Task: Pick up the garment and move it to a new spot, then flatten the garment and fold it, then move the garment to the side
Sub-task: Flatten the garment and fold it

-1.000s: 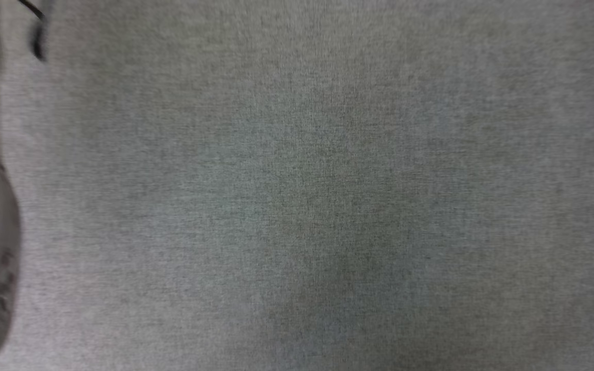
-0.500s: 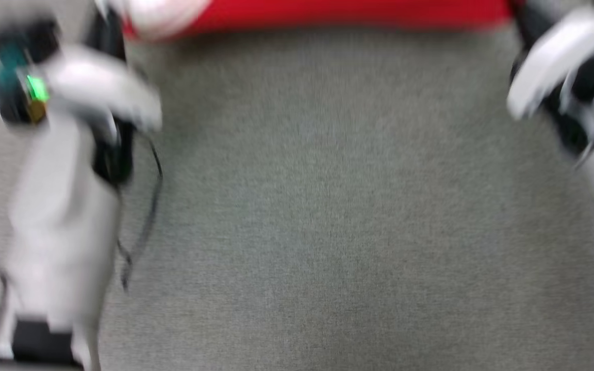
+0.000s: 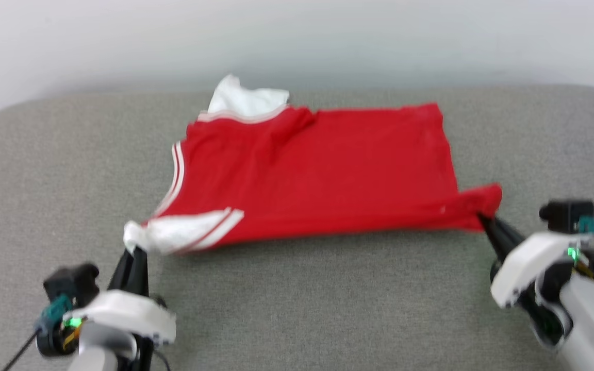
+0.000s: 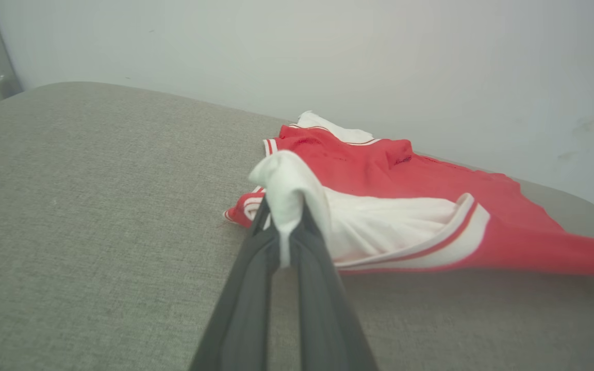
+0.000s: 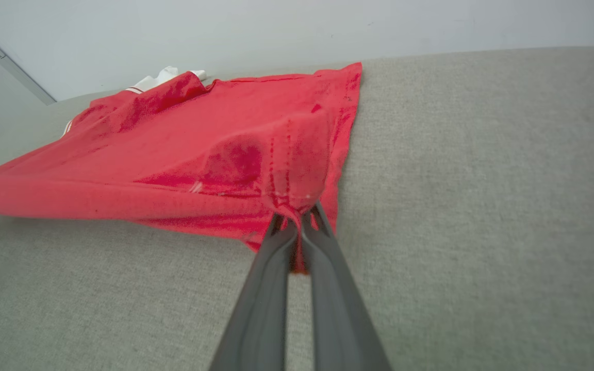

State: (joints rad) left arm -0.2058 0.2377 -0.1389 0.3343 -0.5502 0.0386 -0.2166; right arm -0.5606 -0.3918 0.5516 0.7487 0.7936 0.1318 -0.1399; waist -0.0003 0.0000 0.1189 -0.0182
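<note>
Dark-grey jaws of the left gripper (image 4: 282, 229) are clenched on a bunched white sleeve (image 4: 379, 226) at the near left corner of the garment (image 3: 317, 170). Those of the right gripper (image 5: 297, 222) pinch the red hem corner at the garment's near right. Between the two grips the garment's near edge is drawn taut and slightly raised, while its far part lies on the grey fabric tabletop (image 3: 328, 309). A second white sleeve (image 3: 245, 100) sticks up at the garment's far left, and a pale wall (image 3: 297, 41) stands beyond the garment.

Open grey cushion (image 3: 328, 299) stretches this side of the garment (image 3: 317, 175) — the wall (image 3: 297, 41) closes the far edge.
</note>
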